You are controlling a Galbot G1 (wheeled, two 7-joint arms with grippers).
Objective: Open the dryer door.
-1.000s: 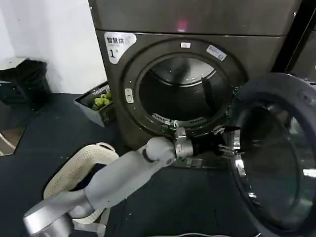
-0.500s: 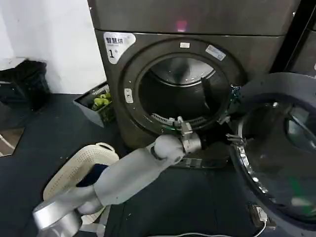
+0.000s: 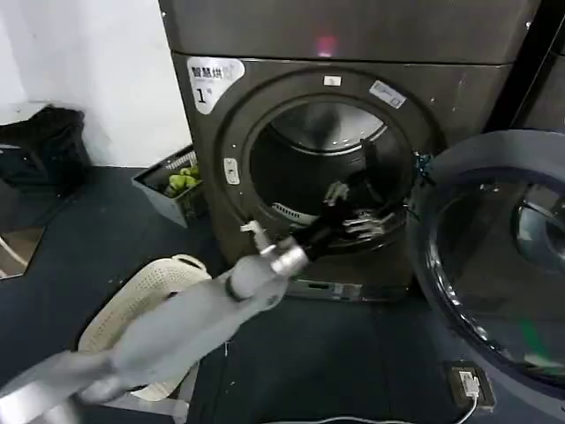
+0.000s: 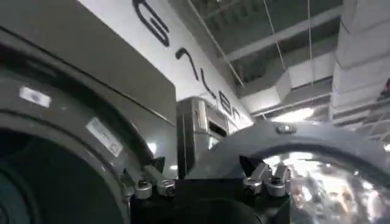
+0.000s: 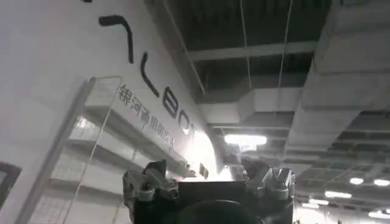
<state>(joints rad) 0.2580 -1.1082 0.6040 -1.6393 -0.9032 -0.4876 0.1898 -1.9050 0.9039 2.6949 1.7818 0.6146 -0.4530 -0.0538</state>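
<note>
The dryer door (image 3: 494, 265), a big round porthole with a grey rim and dark glass, stands swung wide open to the right of the dark grey dryer (image 3: 335, 35) marked with a "1" sticker (image 3: 210, 79). My left gripper (image 3: 353, 212) hangs open in front of the drum opening (image 3: 300, 168), left of the door's edge and apart from it. In the left wrist view the left gripper (image 4: 204, 179) holds nothing, and the door (image 4: 292, 140) curves beyond its fingers. My right gripper (image 5: 210, 179) points up at the ceiling, open and empty.
A grey crate of green items (image 3: 177, 183) sits left of the dryer, with a black bag (image 3: 48, 146) farther left. A white laundry basket (image 3: 141, 309) lies under my left arm. A plug and cable (image 3: 468, 384) lie on the floor under the door.
My left gripper has drawn back from the door's edge, moving left and up to the drum opening. The door has swung a little farther open to the right.
</note>
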